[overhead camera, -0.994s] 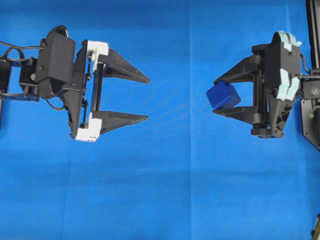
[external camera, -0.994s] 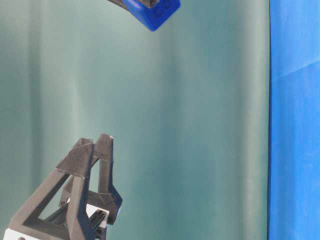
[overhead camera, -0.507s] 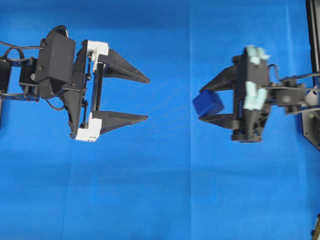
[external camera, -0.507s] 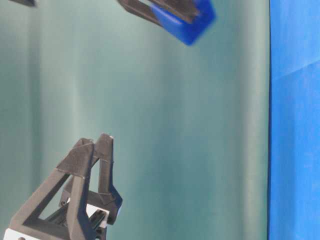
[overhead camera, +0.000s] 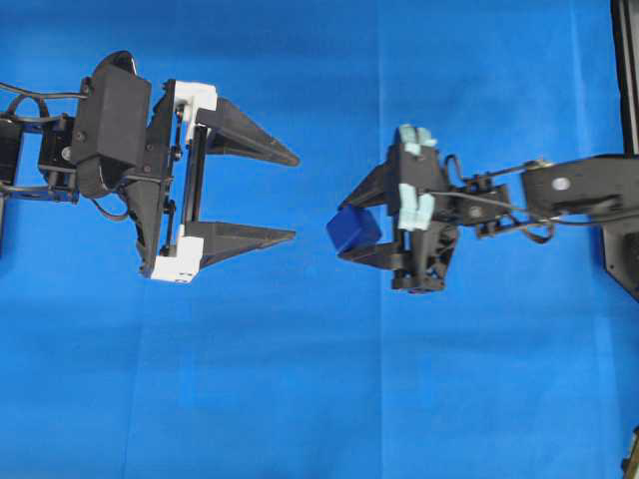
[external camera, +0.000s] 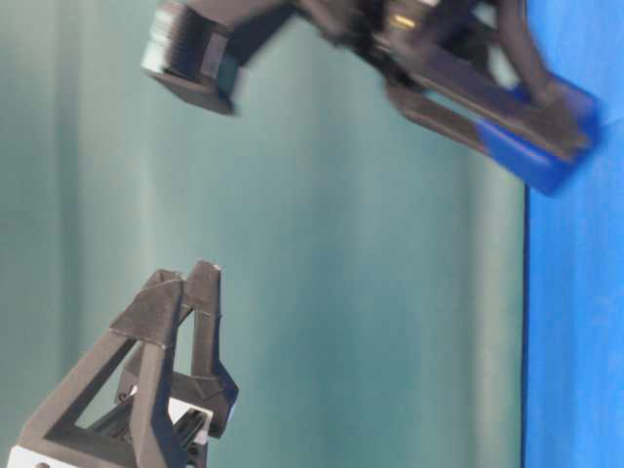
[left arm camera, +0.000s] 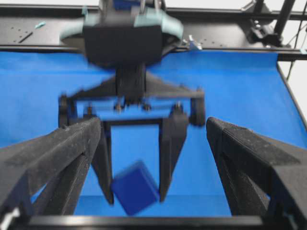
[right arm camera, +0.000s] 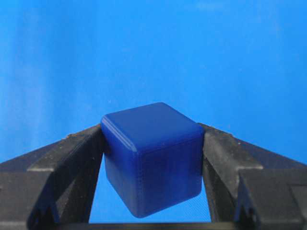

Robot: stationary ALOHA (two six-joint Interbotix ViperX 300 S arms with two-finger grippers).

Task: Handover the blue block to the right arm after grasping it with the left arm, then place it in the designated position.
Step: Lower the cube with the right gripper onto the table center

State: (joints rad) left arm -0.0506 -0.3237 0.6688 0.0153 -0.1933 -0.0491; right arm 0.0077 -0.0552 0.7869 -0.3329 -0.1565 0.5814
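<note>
The right arm's black gripper [overhead camera: 351,231], pinching the small dark-blue cube [overhead camera: 352,229], has slid closer to the left white-bracketed gripper [overhead camera: 296,196], spread wide, bright blue cloth [overhead camera: 300,379] bare below.

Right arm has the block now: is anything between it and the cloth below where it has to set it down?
Nothing visible. The blue block sits clamped in the right gripper, with only bare blue cloth around it. The left gripper stands open, off to the side and apart.
</note>
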